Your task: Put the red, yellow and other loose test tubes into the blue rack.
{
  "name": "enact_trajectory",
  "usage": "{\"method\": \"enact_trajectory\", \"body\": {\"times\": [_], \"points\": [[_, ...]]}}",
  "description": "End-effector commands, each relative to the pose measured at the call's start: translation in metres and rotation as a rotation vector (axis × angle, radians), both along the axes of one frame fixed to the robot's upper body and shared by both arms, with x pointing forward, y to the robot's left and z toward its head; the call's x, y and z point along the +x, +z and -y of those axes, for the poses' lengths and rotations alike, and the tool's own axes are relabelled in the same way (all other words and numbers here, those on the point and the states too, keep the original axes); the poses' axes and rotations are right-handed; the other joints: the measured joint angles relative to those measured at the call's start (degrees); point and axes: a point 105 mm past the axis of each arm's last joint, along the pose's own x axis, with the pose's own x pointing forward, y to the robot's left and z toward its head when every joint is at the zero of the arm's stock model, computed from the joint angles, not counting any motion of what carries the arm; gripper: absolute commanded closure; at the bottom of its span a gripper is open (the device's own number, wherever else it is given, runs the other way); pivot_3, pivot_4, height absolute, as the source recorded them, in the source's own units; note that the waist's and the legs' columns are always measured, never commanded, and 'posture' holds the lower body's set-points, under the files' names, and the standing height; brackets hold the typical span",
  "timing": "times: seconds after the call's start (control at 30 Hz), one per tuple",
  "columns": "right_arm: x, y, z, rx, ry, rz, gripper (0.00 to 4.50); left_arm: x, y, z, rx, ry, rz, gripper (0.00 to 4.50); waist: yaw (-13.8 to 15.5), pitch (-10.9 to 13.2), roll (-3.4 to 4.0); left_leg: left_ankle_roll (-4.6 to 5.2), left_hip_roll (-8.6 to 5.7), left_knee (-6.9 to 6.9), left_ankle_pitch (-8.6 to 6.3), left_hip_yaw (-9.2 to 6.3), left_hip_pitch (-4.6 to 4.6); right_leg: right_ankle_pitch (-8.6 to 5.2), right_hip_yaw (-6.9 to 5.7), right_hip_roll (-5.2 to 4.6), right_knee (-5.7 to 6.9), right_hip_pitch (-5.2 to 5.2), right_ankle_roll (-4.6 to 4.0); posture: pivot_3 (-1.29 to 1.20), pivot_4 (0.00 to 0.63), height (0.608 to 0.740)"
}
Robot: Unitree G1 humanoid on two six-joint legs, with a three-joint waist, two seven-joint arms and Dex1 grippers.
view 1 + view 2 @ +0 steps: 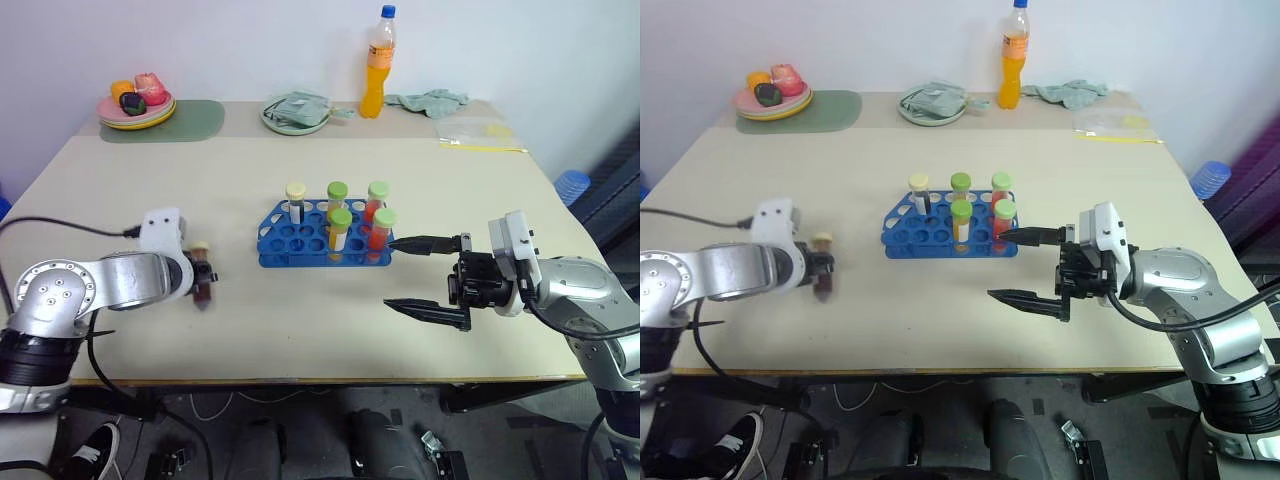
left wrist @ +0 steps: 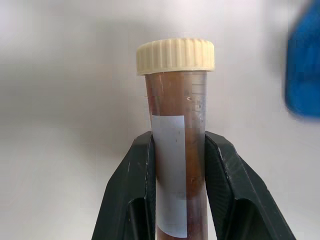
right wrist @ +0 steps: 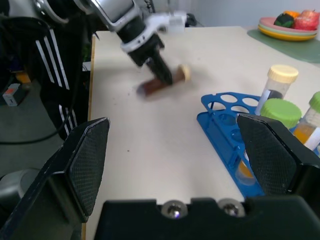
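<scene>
Left end effector (image 2: 180, 165) clamps brown-filled tube (image 2: 176, 130), ribbed cream cap; right end effector (image 1: 428, 276) wide open, empty.

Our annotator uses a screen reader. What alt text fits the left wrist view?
Two black fingers of the left gripper clamp a tube of brown liquid with a cream ribbed cap and a white label, against a pale table.
</scene>
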Motion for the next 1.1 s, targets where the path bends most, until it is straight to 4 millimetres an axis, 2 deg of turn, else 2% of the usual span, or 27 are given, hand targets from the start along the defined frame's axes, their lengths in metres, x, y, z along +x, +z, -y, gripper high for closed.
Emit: {"method": "enact_trajectory", "body": {"times": [0.03,0.1,0.2,0.3,0.33,0.43,0.63,0.8,1.1], "points": [[-0.001,0.011,-0.002,0.041,-0.026,0.054,0.00,0.009,0.040,-0.001,0.239,-0.092,0.358,3.73,-0.1,0.0,0.00,-0.01,-0.01,-0.01,0.00,0.03,-0.01,0.00,0.01,-0.01,-0.04,0.00,0.00,0.00,0.150,0.740],[-0.001,0.011,-0.003,0.049,-0.033,0.063,0.00,0.009,0.048,0.009,0.321,-0.199,0.501,3.73,-0.2,0.0,0.01,-0.19,-0.02,-0.05,0.01,0.06,-0.03,0.00,0.02,-0.01,-0.11,-0.01,0.00,0.00,0.150,0.740],[0.002,0.011,-0.004,0.082,-0.071,0.062,0.00,0.008,0.053,0.025,0.242,-0.303,0.678,3.73,-0.1,0.0,0.01,-0.40,-0.01,-0.15,0.06,0.07,-0.04,0.00,0.03,-0.04,-0.15,-0.05,-0.01,0.00,0.150,0.740],[0.004,0.011,-0.005,0.096,-0.093,0.071,0.00,0.009,0.062,0.035,0.256,-0.389,0.851,3.73,-0.2,0.0,-0.03,-0.39,0.00,-0.14,0.06,0.07,-0.07,0.00,0.03,-0.05,-0.16,-0.06,-0.01,0.00,0.150,0.740],[0.004,0.011,-0.006,0.098,-0.101,0.075,0.00,0.008,0.063,0.045,0.217,-0.460,0.908,3.73,-0.2,0.0,-0.01,-0.38,0.01,-0.14,0.05,0.07,-0.07,0.00,0.03,-0.04,-0.17,-0.06,-0.01,0.00,0.150,0.740],[0.006,0.010,-0.007,0.098,-0.109,0.090,0.00,0.010,0.067,0.060,0.122,-0.557,1.026,3.73,-0.2,0.0,-0.02,-0.33,0.01,-0.13,0.04,0.08,-0.07,0.00,0.04,-0.04,-0.16,-0.05,0.00,0.00,0.150,0.740],[0.004,0.005,0.000,0.070,-0.114,0.082,0.00,0.017,0.054,0.081,0.077,-0.814,1.080,3.73,-0.3,0.0,-0.02,-0.06,0.04,-0.05,-0.10,0.07,-0.08,0.00,0.05,0.03,-0.11,-0.04,0.03,0.00,0.150,0.740],[0.002,0.006,-0.001,0.066,-0.109,0.087,0.00,0.021,0.049,0.095,-0.033,-0.932,1.099,3.73,-0.3,0.0,-0.01,0.05,0.06,0.03,-0.16,0.07,-0.09,0.01,0.05,0.06,-0.09,-0.02,0.06,0.00,0.150,0.740],[0.001,0.008,0.005,0.057,-0.136,0.088,0.00,0.033,0.023,0.106,0.134,-1.003,1.106,3.73,-0.3,0.0,-0.02,0.14,0.11,0.05,-0.21,0.05,-0.06,0.03,0.07,0.12,-0.06,-0.01,0.09,0.00,0.150,0.740]]}}
